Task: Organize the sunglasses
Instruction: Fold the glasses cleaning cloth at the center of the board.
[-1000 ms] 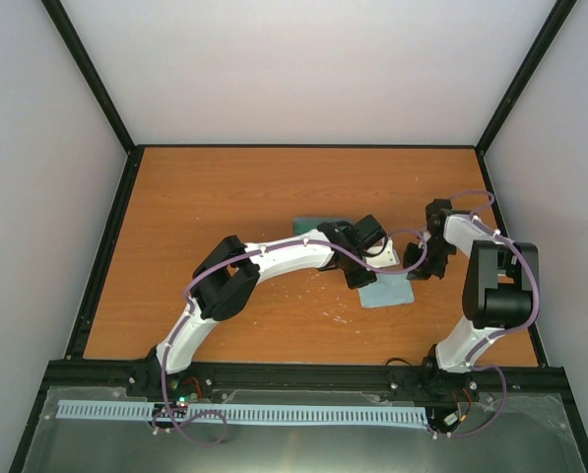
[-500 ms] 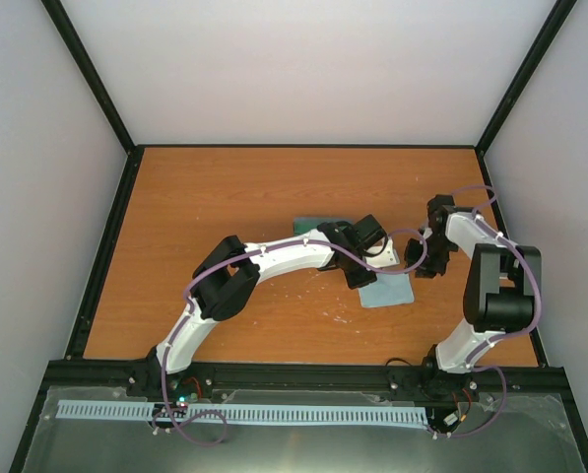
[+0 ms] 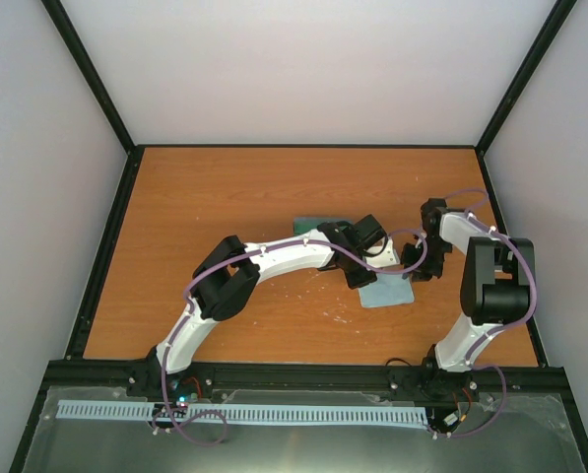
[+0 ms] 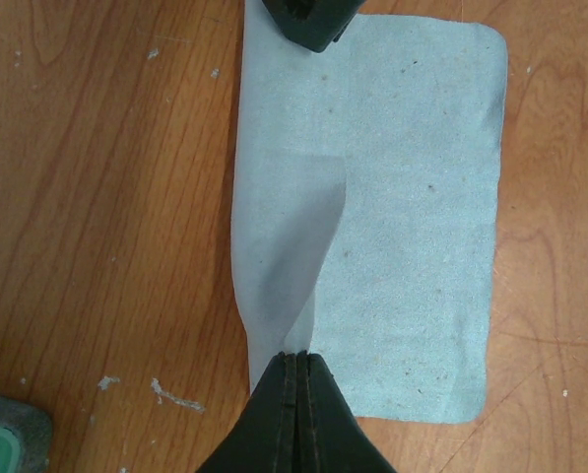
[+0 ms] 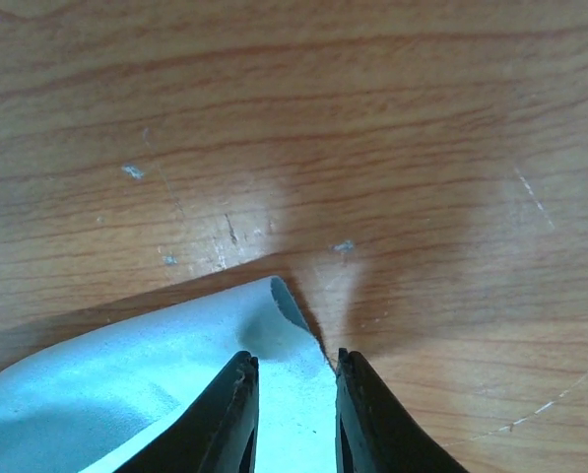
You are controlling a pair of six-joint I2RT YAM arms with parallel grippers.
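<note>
The sunglasses are out of view. The pale blue cloth point(image 3: 389, 288) lies flat on the table right of centre. My left gripper point(image 3: 369, 279) is shut on the cloth's far left corner, pinching up a fold at its fingertips point(image 4: 295, 357). My right gripper point(image 3: 415, 266) is low at the cloth's far right corner. In the right wrist view it point(image 5: 294, 367) is open, with the curled corner of the cloth point(image 5: 274, 340) between its fingers. One right finger shows at the top of the left wrist view point(image 4: 308, 22).
The grey-blue case with a green inside point(image 3: 311, 226) lies behind the left arm, and a corner of it shows in the left wrist view point(image 4: 0, 441). Black frame rails point(image 3: 106, 246) and pale walls bound the wooden table point(image 3: 225, 192).
The right arm's upper links have shifted slightly left and its wrist has edged toward the cloth. The left gripper and the cloth have stayed in place.
</note>
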